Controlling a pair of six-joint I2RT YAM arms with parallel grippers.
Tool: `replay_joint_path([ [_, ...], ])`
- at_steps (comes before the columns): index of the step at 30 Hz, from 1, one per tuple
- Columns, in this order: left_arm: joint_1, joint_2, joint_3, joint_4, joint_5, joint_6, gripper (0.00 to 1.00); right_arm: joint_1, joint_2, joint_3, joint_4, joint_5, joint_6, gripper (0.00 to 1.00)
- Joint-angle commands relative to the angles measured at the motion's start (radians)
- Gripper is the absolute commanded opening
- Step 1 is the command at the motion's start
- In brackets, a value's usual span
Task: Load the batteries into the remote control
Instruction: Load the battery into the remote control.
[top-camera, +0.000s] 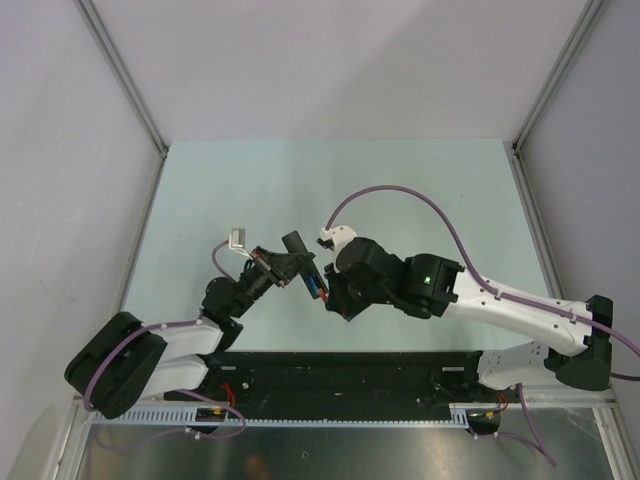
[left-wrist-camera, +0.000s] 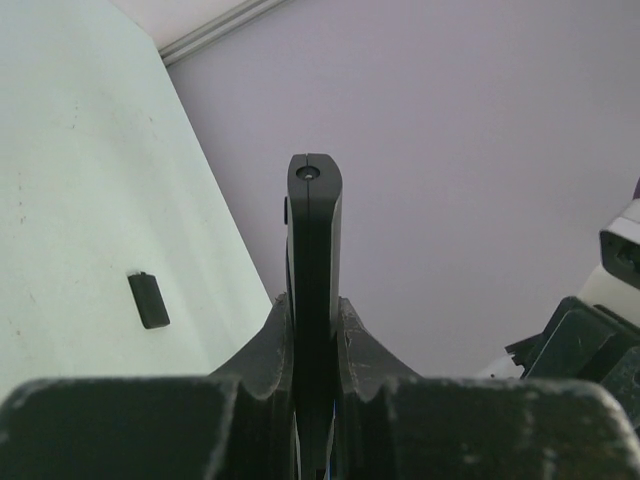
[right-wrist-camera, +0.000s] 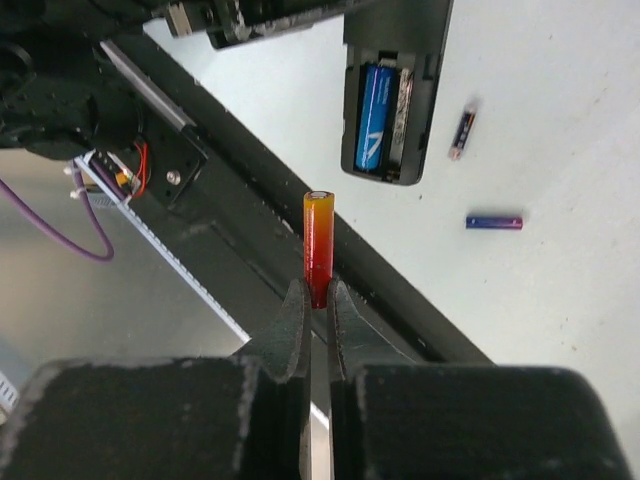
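Observation:
My left gripper (left-wrist-camera: 314, 305) is shut on the black remote control (left-wrist-camera: 315, 230), which it holds edge-on above the table. In the right wrist view the remote control (right-wrist-camera: 395, 60) shows its open compartment with one blue battery (right-wrist-camera: 372, 115) inside and an empty slot beside it. My right gripper (right-wrist-camera: 319, 295) is shut on the lower end of a red-orange battery (right-wrist-camera: 319, 240), silvery end pointing away, a short way below the compartment. From above, the two grippers (top-camera: 285, 265) (top-camera: 328, 292) meet at mid-table around the remote control (top-camera: 298, 255).
Two loose batteries lie on the table: a dark one (right-wrist-camera: 461, 130) and a blue one (right-wrist-camera: 494, 222). A small black cover (left-wrist-camera: 148, 299) lies flat on the table to the left. A black rail (right-wrist-camera: 250, 190) runs along the near table edge.

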Motion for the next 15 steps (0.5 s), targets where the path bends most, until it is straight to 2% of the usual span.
replay_joint_path([
  [1, -0.005, 0.019, 0.039, 0.113, 0.034, -0.028, 0.00, -0.028, 0.002, 0.038, -0.059, -0.075, 0.024, 0.00],
  [15, -0.006, 0.074, 0.053, 0.114, 0.120, -0.135, 0.00, -0.140, 0.064, 0.039, -0.041, -0.235, 0.038, 0.00],
])
